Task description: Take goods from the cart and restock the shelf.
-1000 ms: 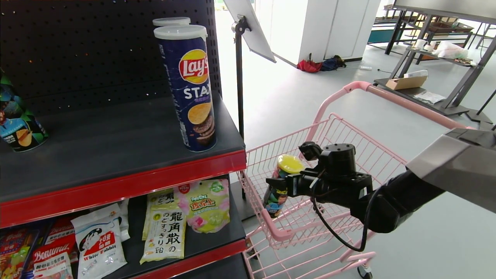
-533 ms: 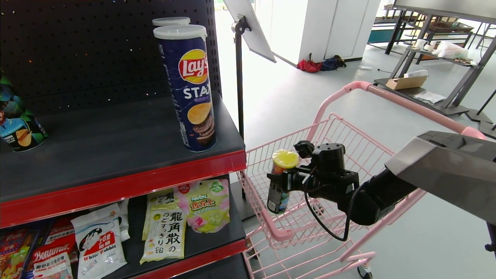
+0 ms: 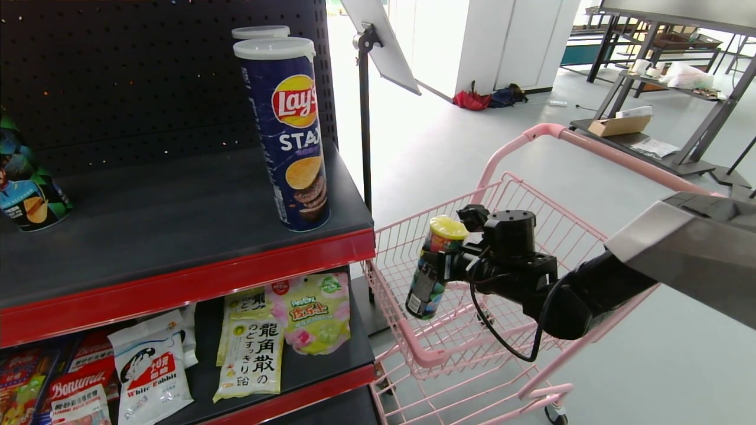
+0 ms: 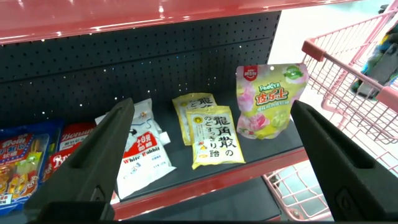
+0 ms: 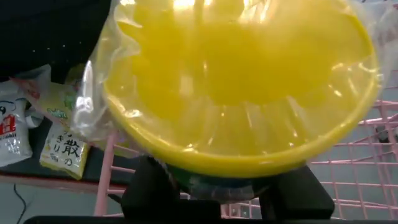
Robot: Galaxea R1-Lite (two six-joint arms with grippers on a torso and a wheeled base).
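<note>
**Head view:** The small round can with a yellow plastic lid (image 3: pixel 423 294) is held tilted in the right pincer (image 3: pixel 438 264), which is clamped on its upper part. The can is in the air above the pink wire cart (image 3: pixel 413 348), just beside the end of the black top shelf with a red front edge (image 3: pixel 177 236). A tall blue chip tube with a white lid (image 3: pixel 292 136) stands near that end. To do this step well, the can should likely be lifted above the red edge, turned upright, and set down apart from the tube.

**Left wrist view:** The left pincer (image 4: pixel 211 106) is seen with fingers wide apart and nothing held. The flat snack bags (image 4: pixel 211 134) on the lower shelf are seen from the front here.

**Right wrist view:** The yellow lid (image 5: pixel 242 81) is seen very close. Wrinkled clear film (image 5: pixel 106 93) is wrapped over it, which cannot be made out from the head.
</note>
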